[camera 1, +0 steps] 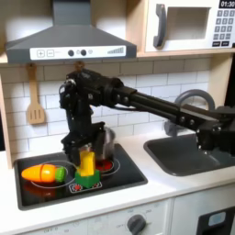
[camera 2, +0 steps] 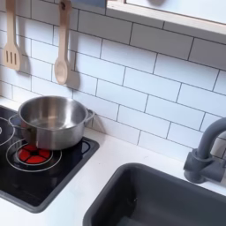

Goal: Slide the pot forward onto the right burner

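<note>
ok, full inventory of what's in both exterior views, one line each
pot: 1, silver, back of cooktop, behind a red burner ring
cooktop: 1, glossy black, on white counter
red burner ring: 1 clear in the second exterior view, front of pot
toy carrot: 1, orange, green end, on cooktop
yellow and green toy: 1, below gripper
spatula: 1, wooden, on tile wall
spoon: 1, wooden, on wall
sink: 1, dark grey
faucet: 1, grey
range hood: 1, grey
microwave: 1, white
arm: 1, black
gripper: 1, black, above cooktop
</note>
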`<state>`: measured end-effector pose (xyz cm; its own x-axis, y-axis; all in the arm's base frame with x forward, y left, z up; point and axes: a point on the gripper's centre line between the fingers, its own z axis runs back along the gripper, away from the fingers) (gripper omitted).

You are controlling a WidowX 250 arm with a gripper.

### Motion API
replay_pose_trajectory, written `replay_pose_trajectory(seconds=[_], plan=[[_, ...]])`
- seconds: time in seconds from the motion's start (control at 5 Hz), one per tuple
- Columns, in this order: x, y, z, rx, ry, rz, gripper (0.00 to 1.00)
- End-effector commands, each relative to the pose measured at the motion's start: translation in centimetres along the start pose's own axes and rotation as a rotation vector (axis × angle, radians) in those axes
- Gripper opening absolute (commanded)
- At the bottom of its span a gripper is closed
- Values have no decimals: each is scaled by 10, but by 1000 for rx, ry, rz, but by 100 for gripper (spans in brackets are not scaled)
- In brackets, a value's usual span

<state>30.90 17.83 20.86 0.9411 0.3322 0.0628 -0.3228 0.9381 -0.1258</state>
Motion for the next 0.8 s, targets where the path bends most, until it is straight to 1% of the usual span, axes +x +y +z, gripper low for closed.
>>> replay_pose_trajectory(seconds=[0.0, 0.2, 0.6], plan=[[1, -2, -2, -3, 1, 4, 100], [1, 1, -1, 0, -4, 17, 100], [1, -1, -6, 2, 3, 19, 100]])
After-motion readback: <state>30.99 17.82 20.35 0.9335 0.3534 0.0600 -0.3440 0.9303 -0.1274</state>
